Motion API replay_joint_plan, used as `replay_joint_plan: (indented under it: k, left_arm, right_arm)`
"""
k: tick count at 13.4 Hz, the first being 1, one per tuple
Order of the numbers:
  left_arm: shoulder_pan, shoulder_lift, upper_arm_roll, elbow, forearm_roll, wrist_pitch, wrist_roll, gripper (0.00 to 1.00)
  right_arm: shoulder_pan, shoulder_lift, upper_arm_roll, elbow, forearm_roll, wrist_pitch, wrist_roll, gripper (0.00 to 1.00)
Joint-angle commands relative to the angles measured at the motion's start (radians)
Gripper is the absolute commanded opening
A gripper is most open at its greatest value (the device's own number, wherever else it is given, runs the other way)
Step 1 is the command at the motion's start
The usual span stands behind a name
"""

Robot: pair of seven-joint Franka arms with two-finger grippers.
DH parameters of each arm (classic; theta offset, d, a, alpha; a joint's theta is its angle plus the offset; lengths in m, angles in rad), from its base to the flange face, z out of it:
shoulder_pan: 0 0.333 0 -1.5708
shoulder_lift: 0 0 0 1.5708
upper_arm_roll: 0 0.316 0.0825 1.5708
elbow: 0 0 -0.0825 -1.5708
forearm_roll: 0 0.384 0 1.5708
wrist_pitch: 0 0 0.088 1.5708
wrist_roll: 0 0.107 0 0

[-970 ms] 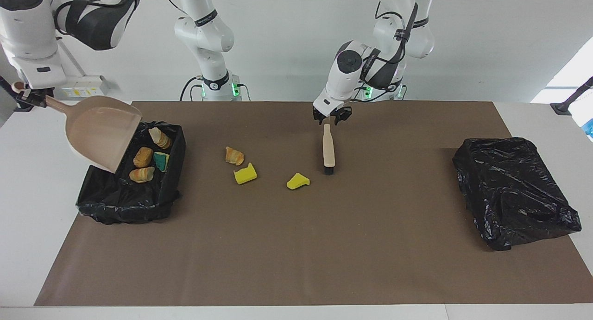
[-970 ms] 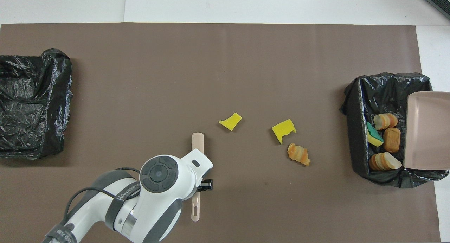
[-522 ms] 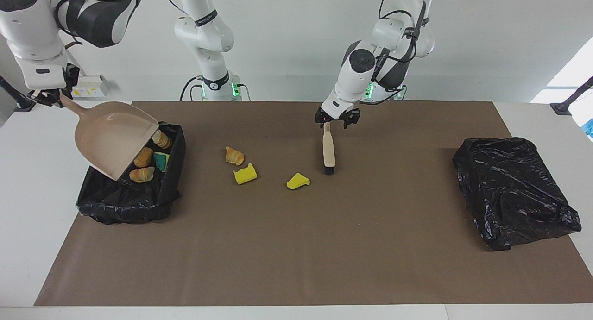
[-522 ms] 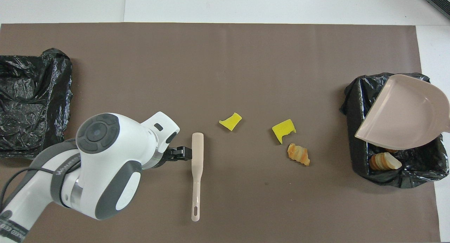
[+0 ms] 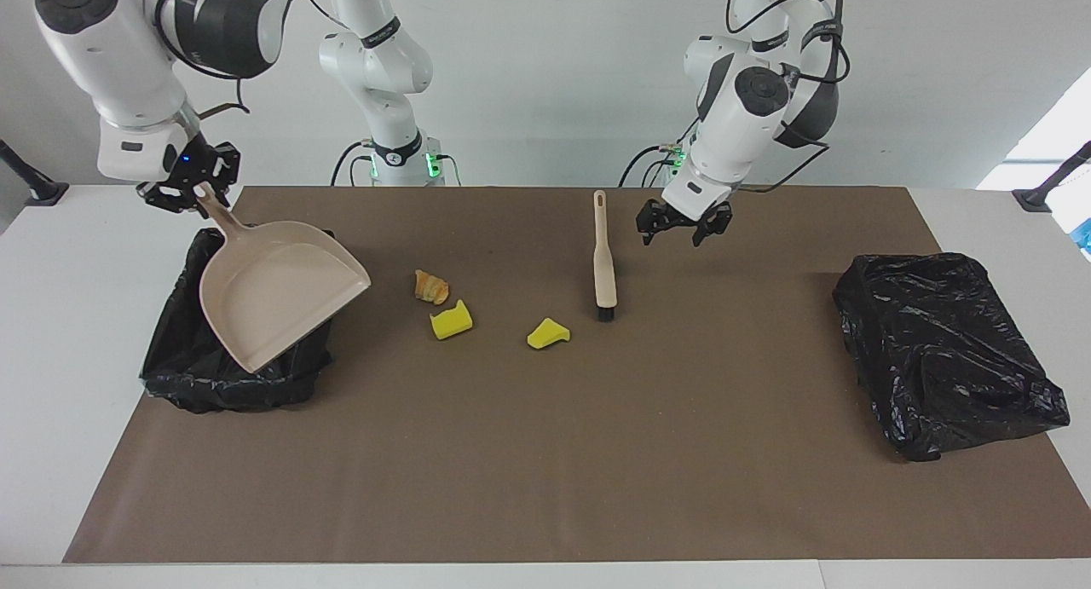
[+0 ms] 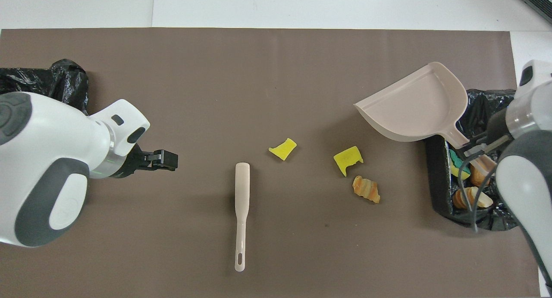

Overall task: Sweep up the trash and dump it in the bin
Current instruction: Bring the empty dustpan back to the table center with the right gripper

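Over bin (image 5: 170, 376) edge: dustpan (image 5: 273, 303) in right fingers (image 5: 189, 193); brush (image 5: 603, 261) free.

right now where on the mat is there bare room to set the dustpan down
Bare: the mat farther from the robots than the brush and the three scraps. Crowded: between the brush and the filled bin, where the scraps lie.

brush (image 5: 604, 269) beside three trash lumps (image 5: 452, 320) | bin (image 5: 230, 376) at right arm's end
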Motion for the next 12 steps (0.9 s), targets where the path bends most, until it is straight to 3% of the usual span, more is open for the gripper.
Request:
replay_joint_plan:
  k: [1,7,12]
  left_arm:
    - [0.074,0.013,-0.012,0.109,0.064,-0.114,0.056,1.00]
    - [0.192,0.007,-0.007,0.222,0.117,-0.223,0.159,1.00]
    - [0.197,0.006,-0.007,0.222,0.114,-0.225,0.182,1.00]
  right_arm:
    - [0.094,0.042,-0.007,-0.004,0.044,0.099,0.218,0.00]
    - [0.352,0.211,-0.007,0.055,0.028,0.274,0.634,0.00]
    - [0.516,0.431,-0.010,0.283,-0.063,0.275,0.912,0.00]
